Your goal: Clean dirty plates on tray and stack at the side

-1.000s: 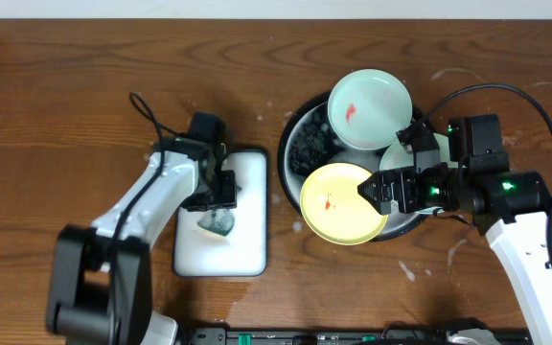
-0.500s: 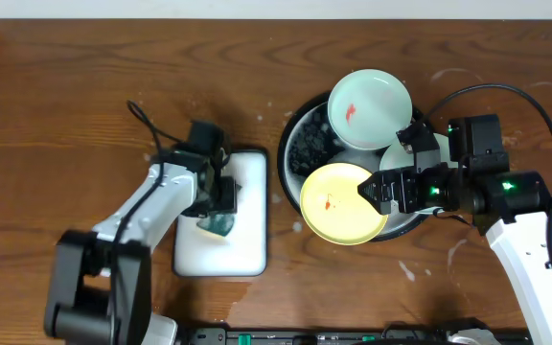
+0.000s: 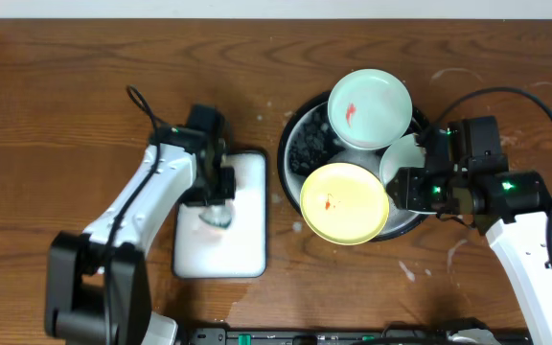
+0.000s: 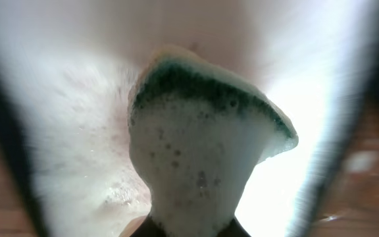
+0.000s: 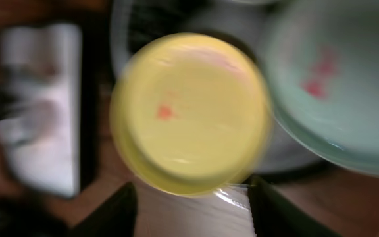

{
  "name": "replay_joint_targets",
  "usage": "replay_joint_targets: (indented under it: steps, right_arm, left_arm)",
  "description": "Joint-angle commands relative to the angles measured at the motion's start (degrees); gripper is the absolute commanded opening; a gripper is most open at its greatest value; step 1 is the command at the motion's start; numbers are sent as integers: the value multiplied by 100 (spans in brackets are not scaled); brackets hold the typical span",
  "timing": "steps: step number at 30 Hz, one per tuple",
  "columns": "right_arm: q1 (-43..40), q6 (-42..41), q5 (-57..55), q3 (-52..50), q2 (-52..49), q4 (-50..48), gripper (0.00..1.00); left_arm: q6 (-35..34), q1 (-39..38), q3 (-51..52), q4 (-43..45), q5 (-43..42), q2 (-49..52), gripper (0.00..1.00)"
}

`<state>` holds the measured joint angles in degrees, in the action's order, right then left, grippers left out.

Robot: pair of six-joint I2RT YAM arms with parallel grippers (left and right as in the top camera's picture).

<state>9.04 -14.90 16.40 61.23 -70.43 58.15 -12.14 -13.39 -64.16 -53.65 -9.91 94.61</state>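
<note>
A sponge (image 4: 202,164) is clamped in the left gripper (image 3: 216,205); the right gripper (image 5: 189,197) is held apart beside the yellow plate (image 3: 343,203)

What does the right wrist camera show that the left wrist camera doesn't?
Only the right wrist view shows the yellow plate with its red smear, a smeared mint plate and the black basin, above the open right gripper. Only the left wrist view shows the soapy sponge close up, pinched in the left gripper. Both show the white sponge tray, blurred in each.
</note>
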Motion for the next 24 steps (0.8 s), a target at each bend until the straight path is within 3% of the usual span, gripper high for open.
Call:
replay_joint_targets:
  steps: [1, 13, 14, 16, 19, 24]
  right_arm:
    - [66, -992, -1099, -247, -197, -61, 43]
    - [83, -560, -577, -960, -1989, -1071, 38]
    - [83, -560, -575, -964, -2153, -1185, 36]
    - [83, -566, -503, -964, -2415, -1362, 19]
    - [83, -564, -247, -964, -2675, -1698, 3]
    - [81, -894, -452, -964, -2739, -2286, 1]
  left_arm:
    - [7, 2, -706, -343, 37, -461, 8]
    - [9, -586, -894, -369, -214, -754, 7]
    - [7, -678, -894, -345, -214, -754, 7]
    - [4, -866, -894, -269, -243, -754, 7]
    - [-15, -1152, -894, -66, -317, -754, 7]
    - [-179, -1438, -894, 299, -317, -723, 7]
